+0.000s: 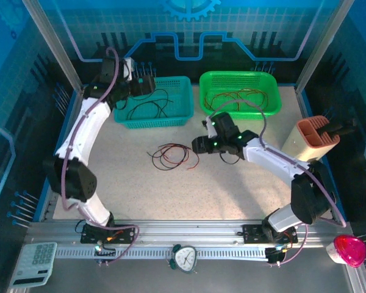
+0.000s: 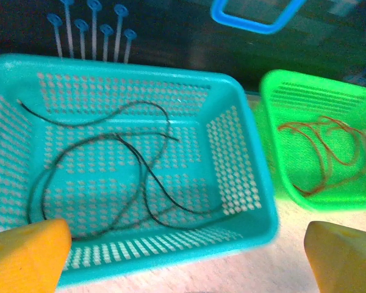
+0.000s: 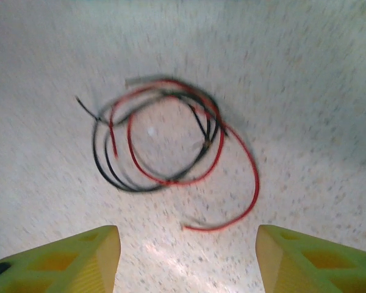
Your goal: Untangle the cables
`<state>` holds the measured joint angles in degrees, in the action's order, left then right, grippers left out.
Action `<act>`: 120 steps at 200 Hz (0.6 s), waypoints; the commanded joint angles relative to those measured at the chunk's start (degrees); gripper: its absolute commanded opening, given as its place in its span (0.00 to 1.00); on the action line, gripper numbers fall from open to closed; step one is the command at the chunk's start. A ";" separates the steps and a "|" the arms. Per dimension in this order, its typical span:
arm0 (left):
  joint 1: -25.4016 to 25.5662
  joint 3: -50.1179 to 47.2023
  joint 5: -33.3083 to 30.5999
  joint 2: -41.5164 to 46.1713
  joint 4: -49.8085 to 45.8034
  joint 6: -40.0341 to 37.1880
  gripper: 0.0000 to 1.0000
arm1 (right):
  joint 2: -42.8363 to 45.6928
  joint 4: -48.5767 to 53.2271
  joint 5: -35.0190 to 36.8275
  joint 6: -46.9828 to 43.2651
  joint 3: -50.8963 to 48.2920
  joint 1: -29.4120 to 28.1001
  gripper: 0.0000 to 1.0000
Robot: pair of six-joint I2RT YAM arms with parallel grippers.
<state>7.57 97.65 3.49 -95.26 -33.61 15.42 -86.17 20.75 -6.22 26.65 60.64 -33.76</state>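
A tangle of red and black cables (image 1: 171, 155) (image 3: 168, 182) lies in loose loops on the speckled table. My right gripper (image 1: 201, 145) (image 3: 188, 259) hovers just right of it, open, with nothing between its yellow-green fingers. Black cables (image 1: 147, 108) (image 2: 144, 194) lie in the teal basket (image 1: 152, 122) (image 2: 256, 183). Red cables (image 1: 238, 97) (image 2: 327, 165) lie in the green basket (image 1: 239, 75) (image 2: 274, 165). My left gripper (image 1: 143, 85) (image 2: 186, 250) hangs over the teal basket's far left part, wide open and empty.
The two baskets stand side by side at the back of the table. A tan holder (image 1: 314, 137) with a dark tool stands at the right edge. A calculator (image 1: 33, 264), a small clock (image 1: 184, 257) and a pink object (image 1: 349, 250) sit by the near rail.
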 commanded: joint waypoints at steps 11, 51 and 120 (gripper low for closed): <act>-0.10 -12.63 3.74 7.75 6.91 5.85 0.99 | -3.07 2.79 5.64 -6.77 -1.18 -5.52 0.60; -0.19 -19.80 2.68 12.66 7.59 6.25 0.99 | -9.33 6.40 10.46 -16.94 3.10 -10.51 0.58; -1.22 -18.78 2.68 12.95 6.62 6.29 0.99 | -17.43 9.01 13.46 -25.52 8.03 -12.36 0.51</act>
<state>7.14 78.04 5.45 -83.61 -27.75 21.06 -101.14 27.27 4.60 5.87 66.30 -44.82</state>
